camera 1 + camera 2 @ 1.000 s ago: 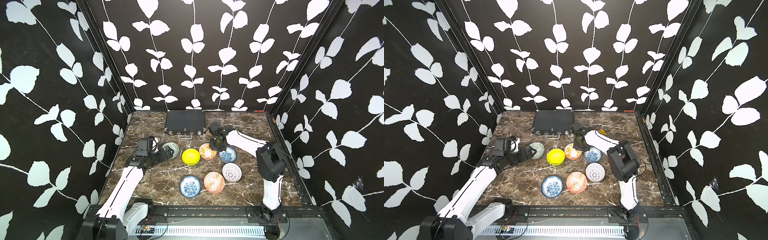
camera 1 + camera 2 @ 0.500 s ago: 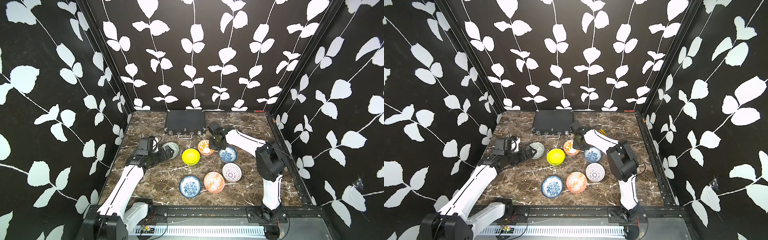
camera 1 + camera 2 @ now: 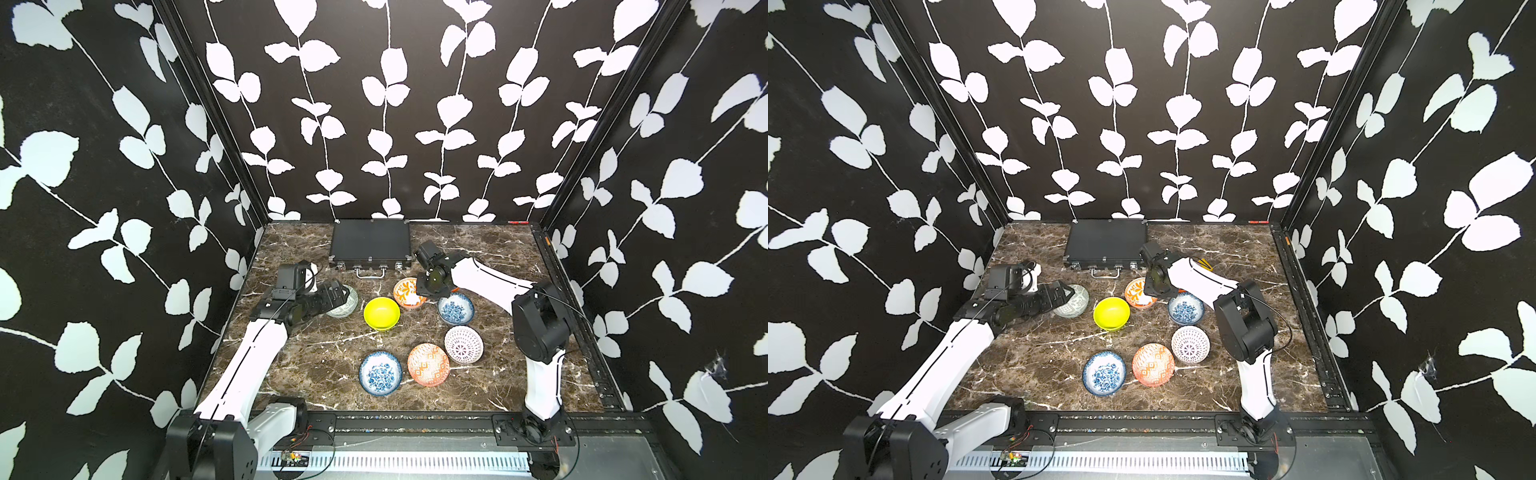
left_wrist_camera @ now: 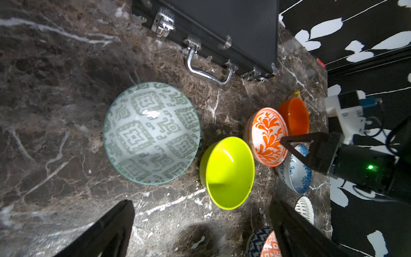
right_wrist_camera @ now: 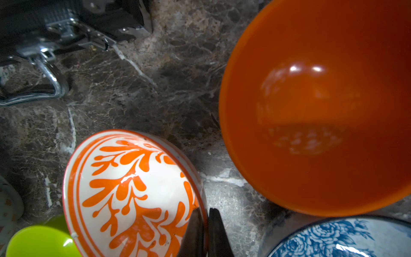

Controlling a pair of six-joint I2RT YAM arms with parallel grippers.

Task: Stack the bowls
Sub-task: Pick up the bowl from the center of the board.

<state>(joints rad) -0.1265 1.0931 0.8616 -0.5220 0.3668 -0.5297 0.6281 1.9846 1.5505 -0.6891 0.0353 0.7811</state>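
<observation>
On the marble table (image 3: 324, 361): eight bowls, all single, nothing nested yet; clock taken from a top view, 12 at the back wall.
Black case (image 3: 370, 243): 12 o'clock, flat, closed, not part of the job.
Left gripper (image 3: 338, 292): 9 o'clock, fingers spread wide, empty, aimed at the grey-green bowl (image 4: 151, 133), no contact seen.
Right gripper (image 5: 204, 211): 1 o'clock, fingers pressed together on the rim of the orange-leaf bowl (image 5: 133, 191); thin edge pinch, tipped up on that side by the look of it.
Plain orange bowl (image 5: 311, 111): just beside the orange-leaf bowl, at its 3 o'clock; probable landing spot.
Yellow bowl (image 3: 381, 313): centre, close at the orange-leaf bowl's 7 o'clock.
Rear blue-floral bowl (image 3: 456, 308): 3 o'clock, right by the pinching fingers.
Purple-dotted bowl (image 3: 463, 344), orange-geometric bowl (image 3: 428, 364), front blue-floral bowl (image 3: 380, 373): 4 to 6 o'clock, clear of both arms.
Risk: slip or swing on lift, from a small grip on a glazed rim with the weight hung off one side; clipped neighbours from the tight spacing.
</observation>
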